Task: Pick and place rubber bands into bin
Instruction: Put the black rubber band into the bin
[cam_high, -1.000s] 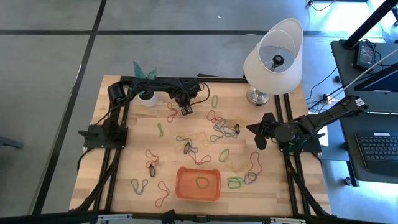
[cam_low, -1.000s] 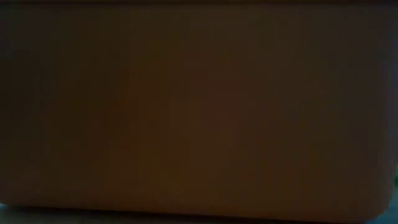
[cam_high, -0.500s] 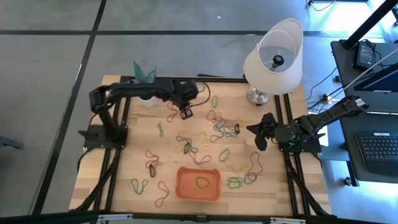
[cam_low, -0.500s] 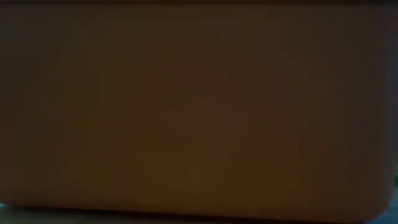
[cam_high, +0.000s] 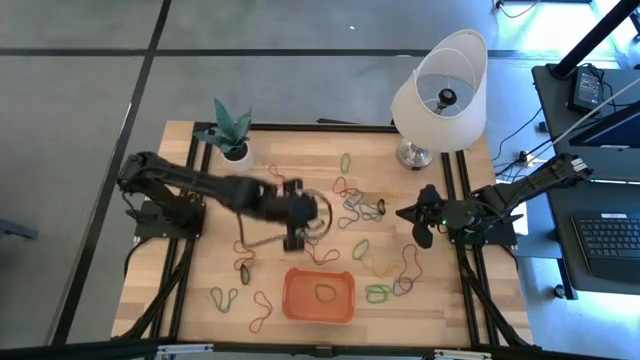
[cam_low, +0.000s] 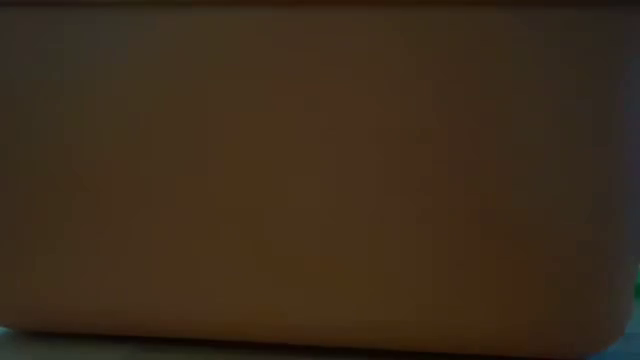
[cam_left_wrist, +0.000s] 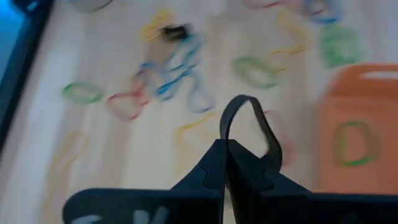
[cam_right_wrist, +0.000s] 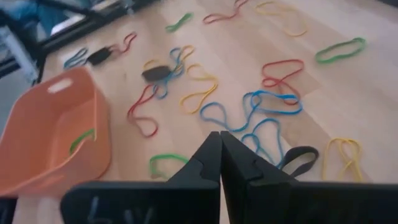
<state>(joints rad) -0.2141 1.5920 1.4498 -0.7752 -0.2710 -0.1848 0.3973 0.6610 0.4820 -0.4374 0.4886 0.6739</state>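
We carry one dark rubber band loop (cam_left_wrist: 249, 121) pinched in the closed left hand (cam_high: 293, 238) above the table's middle, near the shallow orange plastic bin (cam_high: 318, 295) at the front edge. The right hand (cam_high: 420, 228), closed and empty, waits by the right edge.

Pretty plain room tbh. The floor (cam_high: 90, 80) is grey, smooth like concrete, with a few dark lines running across it. The worktop (cam_high: 190, 300) is light wood planks. A white lamp (cam_high: 440, 95) sits at its far right corner, shade tilted a bit, and a small potted plant (cam_high: 233, 130) in a white pot stands by the far left corner. Off past the right edge there's a dark desk (cam_high: 600, 200) with a keyboard (cam_high: 608, 238) and some cables.
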